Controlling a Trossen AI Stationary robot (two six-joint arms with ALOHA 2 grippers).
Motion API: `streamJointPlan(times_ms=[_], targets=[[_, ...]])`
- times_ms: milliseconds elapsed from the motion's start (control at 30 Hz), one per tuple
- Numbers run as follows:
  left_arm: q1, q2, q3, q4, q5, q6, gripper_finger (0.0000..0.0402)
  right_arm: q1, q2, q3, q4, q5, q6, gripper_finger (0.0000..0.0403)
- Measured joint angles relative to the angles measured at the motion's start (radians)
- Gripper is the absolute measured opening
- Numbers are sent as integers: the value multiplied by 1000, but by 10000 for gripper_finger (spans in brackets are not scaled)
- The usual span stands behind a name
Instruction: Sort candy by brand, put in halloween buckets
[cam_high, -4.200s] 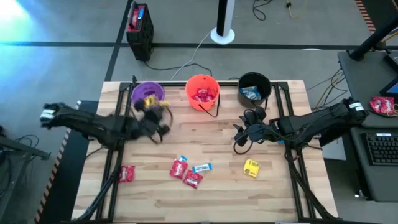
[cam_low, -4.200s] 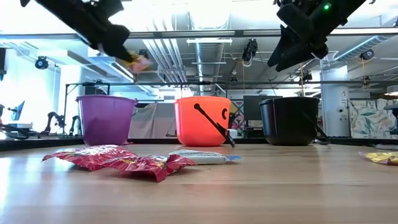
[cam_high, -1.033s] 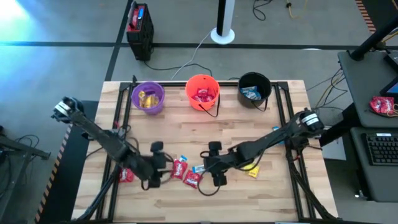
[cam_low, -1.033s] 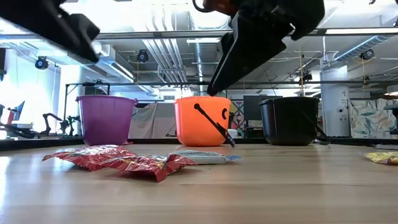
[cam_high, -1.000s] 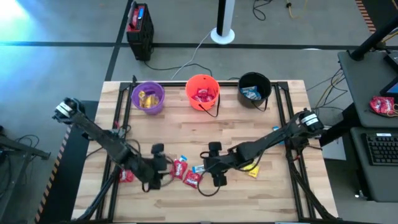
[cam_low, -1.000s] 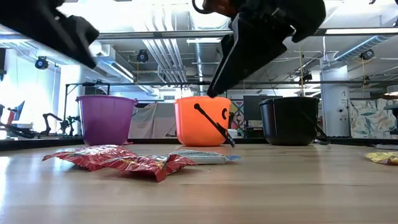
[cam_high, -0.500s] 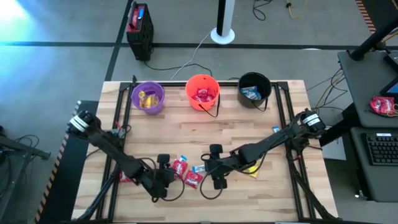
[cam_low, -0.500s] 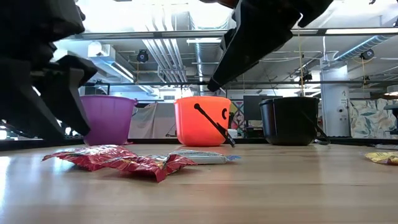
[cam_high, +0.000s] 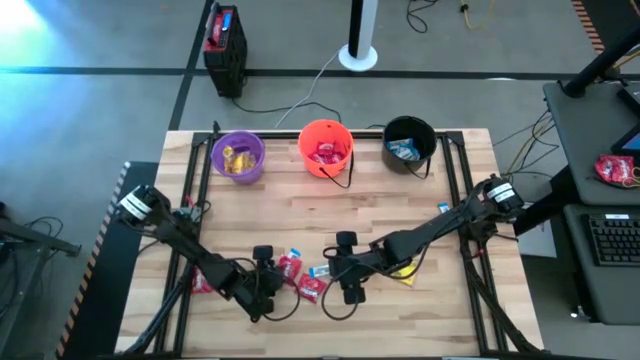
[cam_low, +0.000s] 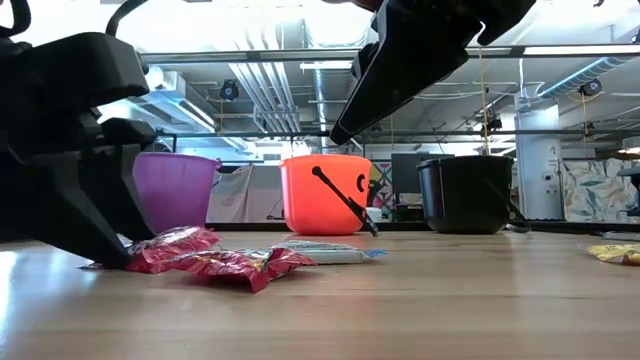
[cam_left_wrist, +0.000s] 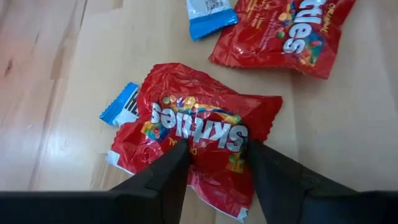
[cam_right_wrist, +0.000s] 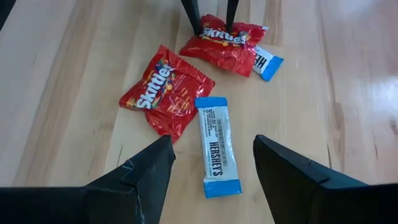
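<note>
The left gripper (cam_left_wrist: 214, 155) is pressing down on a red Skittles packet (cam_left_wrist: 193, 124) near the table's (cam_high: 420, 200) front edge, its fingers (cam_left_wrist: 165, 168) parted and straddling the wrapper, tips touching it but not yet clenched. By the look of it, the pick-up step is under way: the fingers need to close on the crinkled wrapper and lift it toward the orange bucket (cam_high: 325, 148), where red packets are already lying. The right gripper (cam_right_wrist: 214, 168) is hovering spread wide above a blue-and-white Hershey's bar (cam_right_wrist: 219, 146), beside a second Skittles packet (cam_right_wrist: 166, 87); that bar would seem to belong in the black bucket (cam_high: 408, 140), which is holding blue wrappers. The purple bucket (cam_high: 238, 156) is holding yellow candy, and one yellow packet (cam_high: 405, 270) is lying partly under the right arm. Another blue-and-white packet (cam_left_wrist: 121, 106) is tucked beneath the Skittles, mostly hidden. A red packet (cam_high: 203, 283) by the left arm is partly covered. From table height, the left arm is blocking only the left end of the pile.
</note>
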Motion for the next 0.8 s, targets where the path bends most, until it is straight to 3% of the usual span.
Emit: streamJointPlan(times_ms=[267, 500, 800], targets=[[-2, 0, 0, -8, -4, 1, 30, 0, 0, -1, 0, 0, 0, 215], [-9, -45, -4, -20, 9, 29, 21, 0, 0, -11, 7, 22, 3, 215], [-14, -224, -4, -15, -110, 159, 13, 0, 0, -32, 153, 54, -91, 215]])
